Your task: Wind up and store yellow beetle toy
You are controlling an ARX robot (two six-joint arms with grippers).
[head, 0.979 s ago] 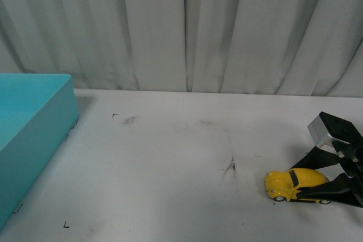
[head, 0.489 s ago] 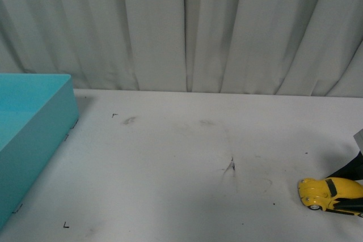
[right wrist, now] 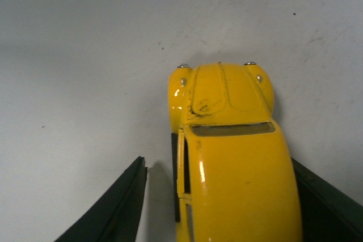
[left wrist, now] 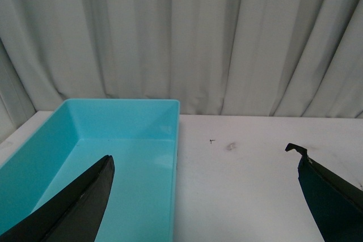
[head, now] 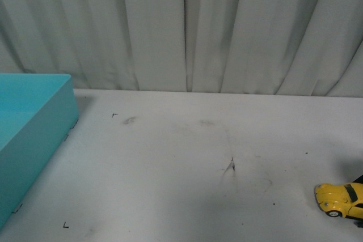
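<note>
- The yellow beetle toy (head: 340,199) sits on the table (head: 170,162) at the near right edge of the front view, with its tail cut off by the frame.
- A second ago it was a good bit further left, so it has been dragged backwards to the right. My guess is that's the pull-back stroke, so winding is underway or about done, and storing hasn't started.
- The right gripper (right wrist: 218,164) straddles the car. One finger has a strip of bare table between it and the door side, and the other sits right against the opposite flank. Looks released to me rather than pinching.
- The nose points to the robot's left, toward the teal bin (head: 34,123). The long axis runs left-right across the table, so a release should send it roughly that way.
- The left gripper (left wrist: 199,153) is spread wide with nothing in it, hanging by the bin.
- Grey curtain (head: 181,26) at the back.
</note>
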